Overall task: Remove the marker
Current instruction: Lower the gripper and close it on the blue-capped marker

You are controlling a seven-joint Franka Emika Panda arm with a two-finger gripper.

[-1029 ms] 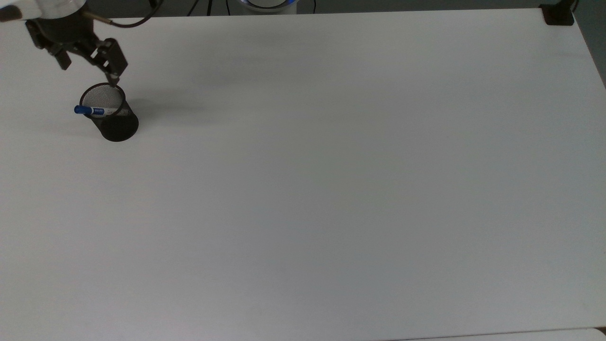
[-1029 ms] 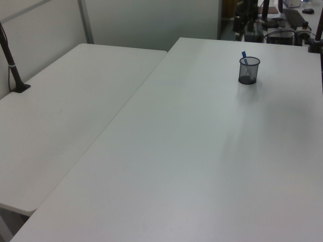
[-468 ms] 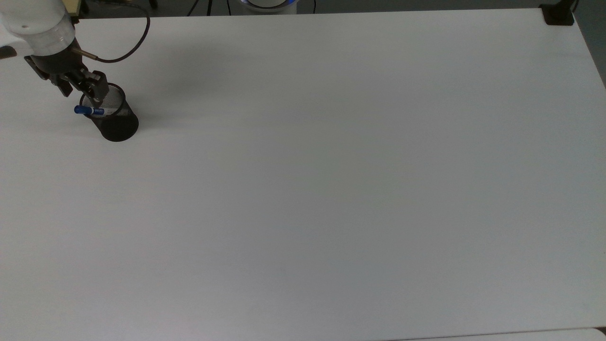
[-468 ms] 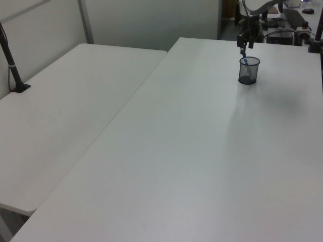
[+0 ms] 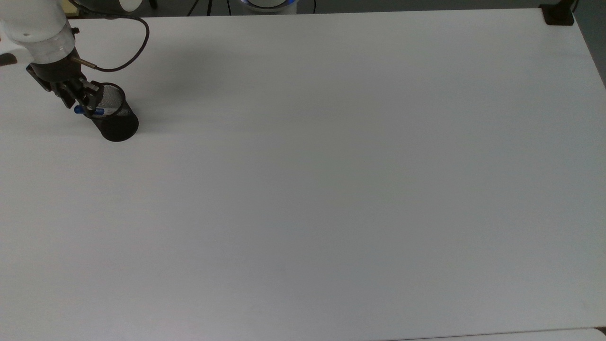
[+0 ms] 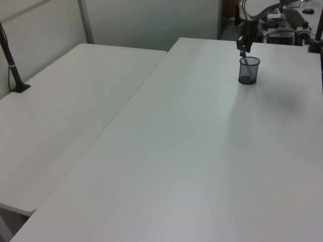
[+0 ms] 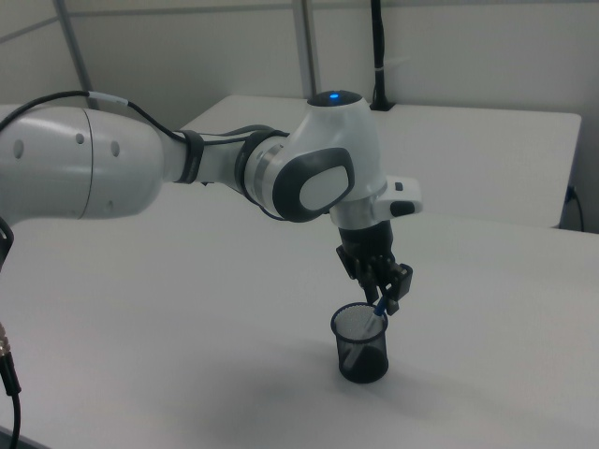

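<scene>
The big white table (image 5: 331, 189) takes up most of the room, with a second white table beside it in the left view.

The marker (image 5: 90, 111) stands in a black mesh cup (image 5: 116, 123) near the top view's left edge. It leans on the cup's rim, so its blue cap sticks out over the edge, where it is easy to reach. The part below looks white with a blue band. In the right view the marker (image 7: 378, 311) shows as a thin blue stick poking up from the cup (image 7: 360, 344).

The gripper (image 5: 83, 98) is right at the blue cap. Its dark fingers sit on either side of the cap, but I cannot tell if they are squeezing it yet. In the right view the gripper (image 7: 386, 297) points down at the cup from above, likely so the marker can be pulled up and out without tipping the cup.

The marker is not out yet. The cup looks light, so a crooked pull could drag it along.
</scene>
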